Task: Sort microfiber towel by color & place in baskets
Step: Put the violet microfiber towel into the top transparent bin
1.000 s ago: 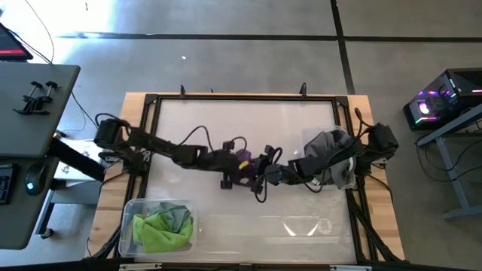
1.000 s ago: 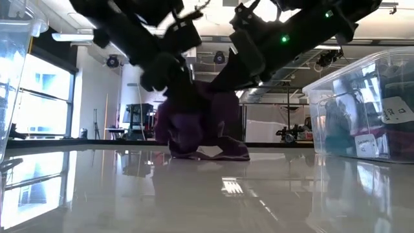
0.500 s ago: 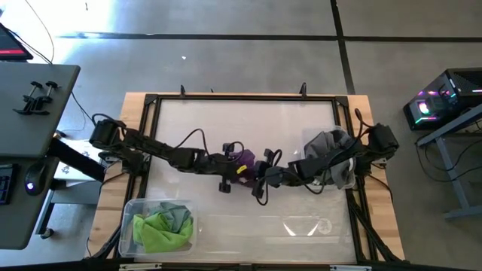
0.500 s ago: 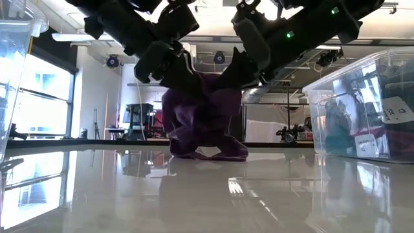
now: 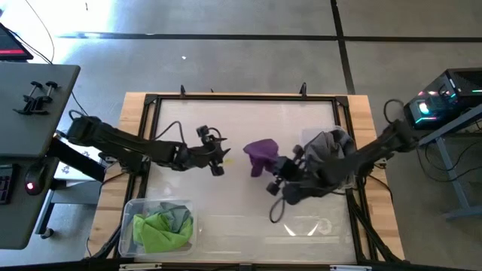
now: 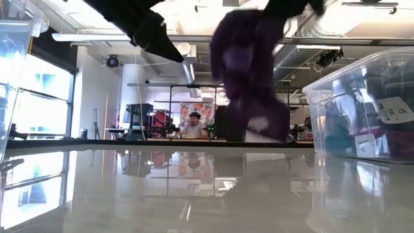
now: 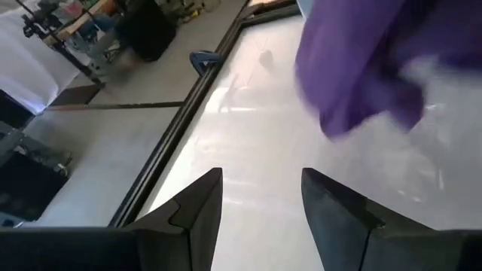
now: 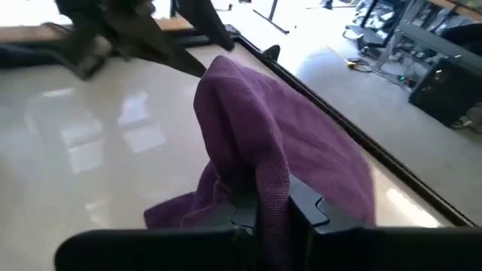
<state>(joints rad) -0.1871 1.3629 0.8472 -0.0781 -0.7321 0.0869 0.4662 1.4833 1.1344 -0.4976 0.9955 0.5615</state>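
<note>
My right gripper (image 5: 276, 168) is shut on a purple towel (image 5: 260, 152) above the middle of the table. The towel also shows in the low view (image 6: 249, 77) and in the right wrist view (image 8: 279, 128). My left gripper (image 5: 218, 159) is open and empty, left of the towel; its wrist view (image 7: 260, 184) shows the towel (image 7: 376, 60) ahead of it. Lime green and grey towels (image 5: 160, 226) lie in a clear basket (image 5: 126, 207) at the near left. Grey towels (image 5: 331, 149) fill a clear basket (image 5: 307, 138) at the right. My right gripper pinches a bunched fold of the purple towel (image 8: 265, 181) between its two fingers; several layers are gathered there. The fingers come slanting from the table's right and near side. The towel hangs slack from the hold, clear of the table.
The basket at the right also shows in the low view (image 6: 362, 103), and the wall of the left basket (image 6: 13, 71) stands at that picture's left edge. A person (image 6: 194, 123) sits in the room beyond the table. A black frame (image 5: 241, 96) rims the tabletop.
My right gripper has risen and gone toward the table's right edge with the purple towel, which has come up from the table and now hangs clear. My left gripper has drawn back from the towel toward the table's left edge.
</note>
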